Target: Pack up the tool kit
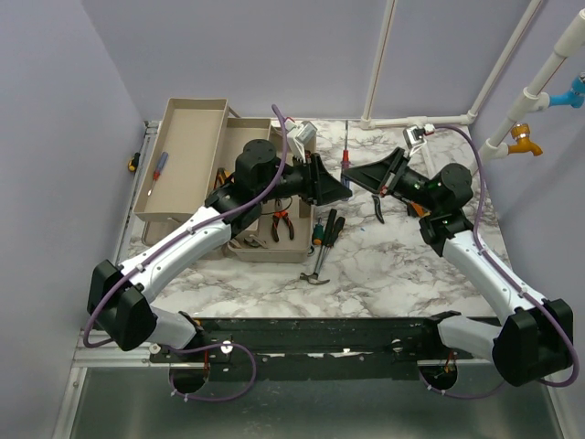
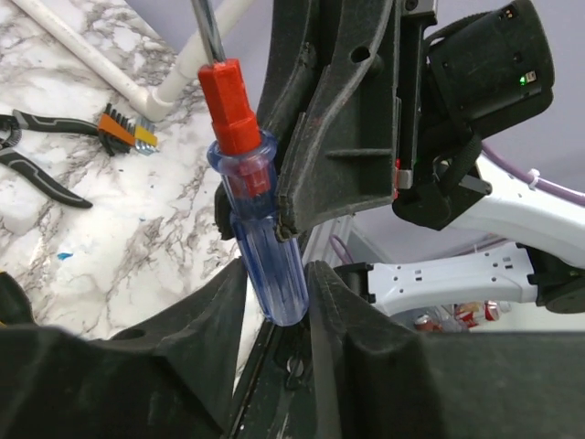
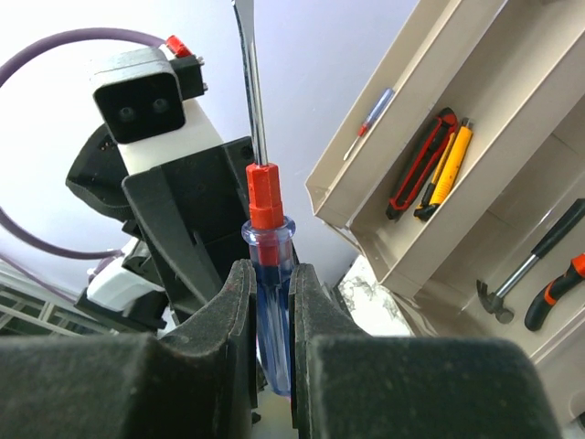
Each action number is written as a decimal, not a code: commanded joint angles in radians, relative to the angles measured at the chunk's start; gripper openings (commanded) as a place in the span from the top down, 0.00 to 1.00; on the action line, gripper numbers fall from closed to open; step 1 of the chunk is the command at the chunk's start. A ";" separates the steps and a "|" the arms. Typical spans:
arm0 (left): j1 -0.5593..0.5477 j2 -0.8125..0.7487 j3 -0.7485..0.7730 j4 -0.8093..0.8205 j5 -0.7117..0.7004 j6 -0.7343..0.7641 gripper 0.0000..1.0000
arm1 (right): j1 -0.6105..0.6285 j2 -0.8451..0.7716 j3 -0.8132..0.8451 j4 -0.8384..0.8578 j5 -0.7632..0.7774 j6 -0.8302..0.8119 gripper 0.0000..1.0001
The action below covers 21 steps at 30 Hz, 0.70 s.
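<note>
A screwdriver (image 1: pixel 345 160) with a clear blue handle and red collar (image 2: pixel 239 155) hangs in mid-air over the table, shaft pointing level at the back wall. My right gripper (image 3: pixel 270 302) is shut on the blue handle (image 3: pixel 267 274). My left gripper (image 2: pixel 274 306) faces it from the other side. Its jaws stand close round the handle's butt end, one finger (image 2: pixel 329 302) touching and a thin gap at the other. The beige toolbox (image 1: pixel 187 197) stands open at the left with its trays (image 3: pixel 475 119) folded out. It holds red-handled pliers (image 1: pixel 281 224), a small screwdriver (image 1: pixel 159 166) and utility knives (image 3: pixel 422 165).
Loose screwdrivers (image 1: pixel 326 229) and a hammer (image 1: pixel 317 272) lie on the marble table just right of the toolbox. Black pliers (image 2: pixel 37 155) and a small folding tool set (image 2: pixel 128 128) lie beneath the right gripper. White pipes (image 1: pixel 416 119) run along the back wall.
</note>
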 commanded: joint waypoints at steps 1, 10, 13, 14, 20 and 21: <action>-0.005 0.017 0.013 0.079 0.039 -0.029 0.72 | 0.018 0.001 -0.012 0.061 -0.028 0.022 0.99; 0.011 -0.017 0.024 -0.065 -0.015 0.071 1.00 | 0.023 -0.026 0.024 -0.103 0.047 -0.092 0.21; 0.063 -0.071 0.016 -0.172 -0.048 0.122 1.00 | 0.022 -0.060 0.055 -0.245 0.138 -0.174 0.11; 0.087 -0.091 0.011 -0.213 -0.051 0.136 1.00 | 0.023 -0.072 0.063 -0.293 0.182 -0.201 0.10; 0.302 -0.230 0.099 -0.613 -0.226 0.344 1.00 | 0.023 -0.136 0.091 -0.475 0.368 -0.309 0.10; 0.337 -0.246 0.126 -0.679 -0.268 0.380 1.00 | 0.023 -0.141 0.090 -0.489 0.384 -0.322 0.10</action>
